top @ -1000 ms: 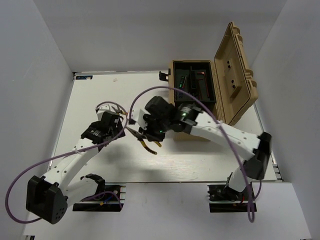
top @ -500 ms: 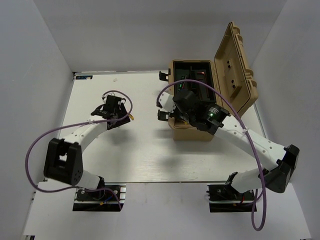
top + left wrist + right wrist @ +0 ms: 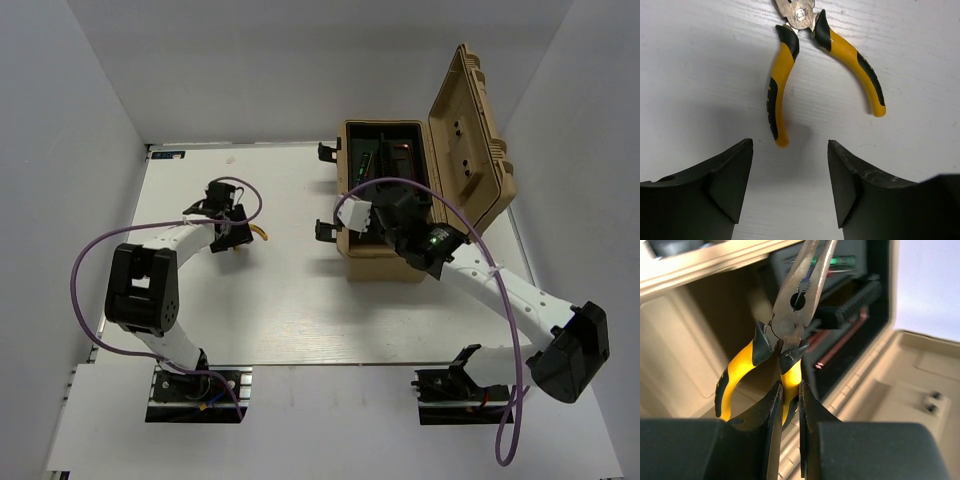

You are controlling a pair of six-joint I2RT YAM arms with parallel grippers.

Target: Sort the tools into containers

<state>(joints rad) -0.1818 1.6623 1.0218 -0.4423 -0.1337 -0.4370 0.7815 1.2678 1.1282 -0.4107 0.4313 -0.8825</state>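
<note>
Currently R end effector (image 3: 789,390) pinches pliers (image 3: 795,315) by handle over toolbox (image 3: 385,266) for drop; L end effector (image 3: 790,145) wide, facing second pliers (image 3: 777,85) on table (image 3: 690,75).

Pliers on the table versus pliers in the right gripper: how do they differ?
The table pliers lie flat on the white table, untouched, with the open left gripper hovering over their handle ends. The held pliers are clamped by one handle in the right gripper. The table pliers lie well apart from the tan case; the held pliers are raised at it, nose aimed inside. Both have yellow-and-black handles, spread apart.
</note>
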